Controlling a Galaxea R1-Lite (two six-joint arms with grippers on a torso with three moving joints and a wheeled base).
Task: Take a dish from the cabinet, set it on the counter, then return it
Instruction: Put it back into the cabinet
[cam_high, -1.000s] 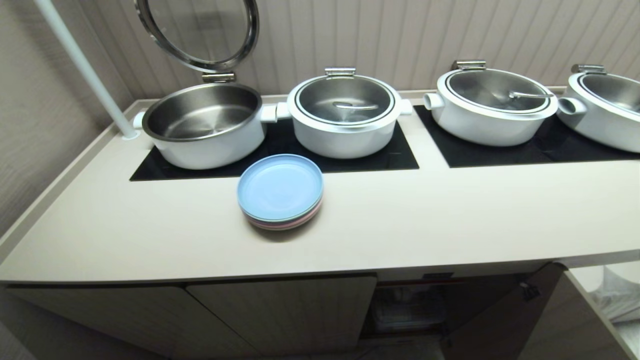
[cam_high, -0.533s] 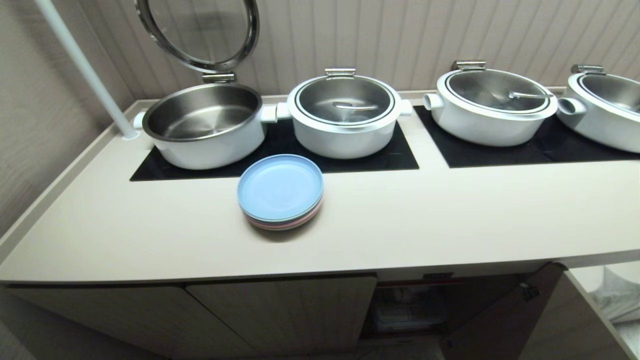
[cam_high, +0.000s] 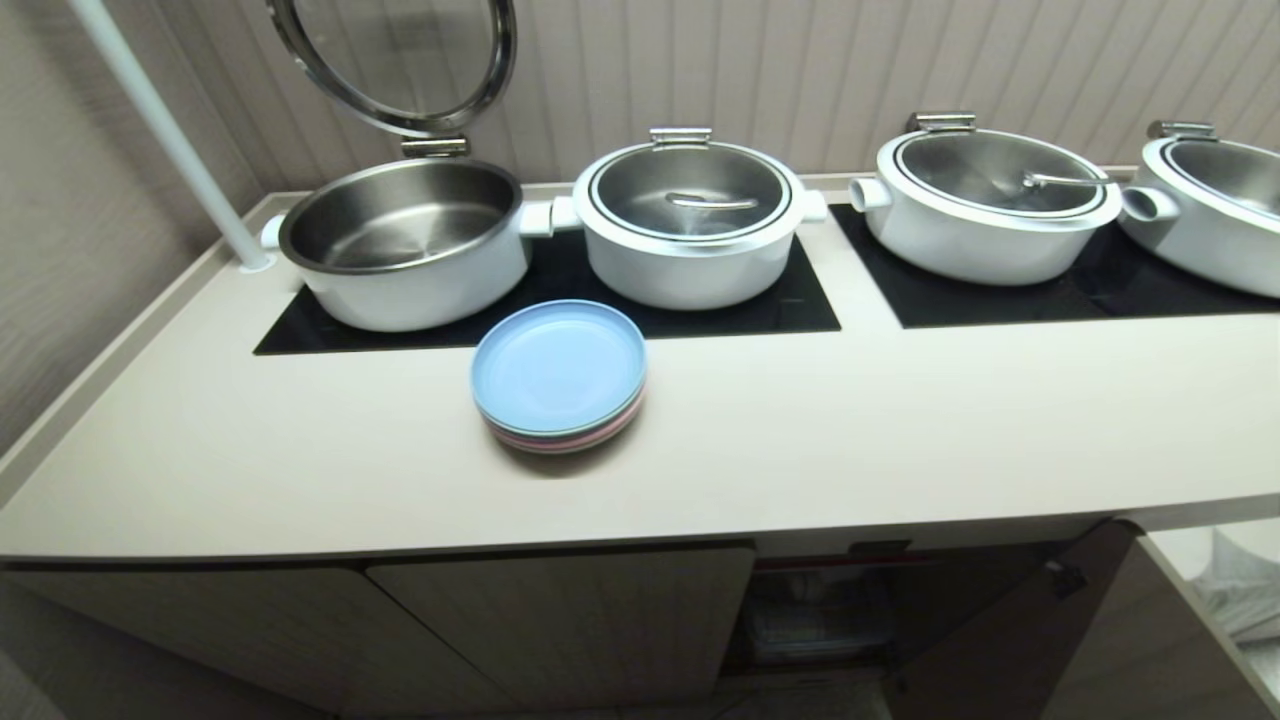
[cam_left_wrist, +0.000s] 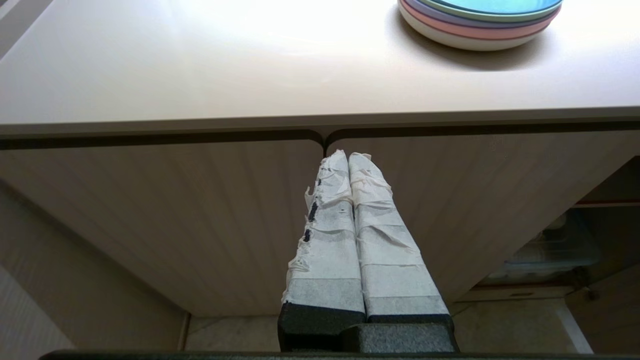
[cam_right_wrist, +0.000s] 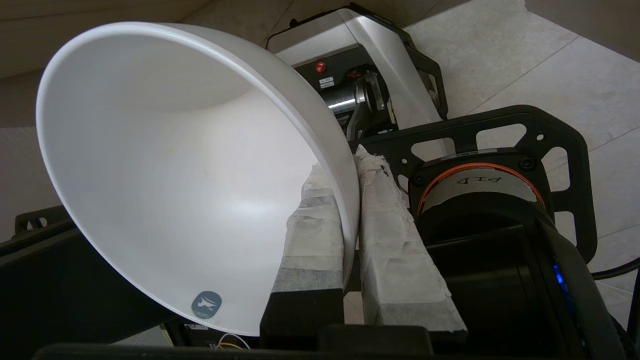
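- The dish (cam_right_wrist: 165, 170) is a plain white round bowl with a glossy, smooth inside and deep flaring sides. It fills the left and centre of the right wrist picture, tilted on its side with its opening toward the camera. A small grey round sticker sits near its lower rim.
- The right gripper (cam_right_wrist: 350, 200) is clamped on the rim of the dish: one finger wrapped in wrinkled white tape lies inside the bowl, the other presses on the outside wall, so the thin rim stands between them. The foot of the bowl is hidden.
- Behind the bowl, in the right part of that picture, there are black metal parts of the robot's base over a pale tiled floor.
- The left gripper (cam_left_wrist: 348, 157) has its two taped fingers pressed together and holds nothing. It points at the ribbed beige doors of the cabinet (cam_left_wrist: 165, 210), in the centre of the left wrist picture.
- In the head view, neither arm shows. The counter (cam_high: 900, 420) is smooth and cream-beige, with black glass panels.
- A stack of flat plates (cam_high: 558, 375), blue on top and pink below, lies in the centre of the head picture.
- Four round white pots with steel insides stand along the top; the leftmost pot (cam_high: 405, 240) has its lid raised, and the rightmost is cut off by the frame edge.
- The open cabinet compartment at lower right is dark, and its contents are hard to make out.
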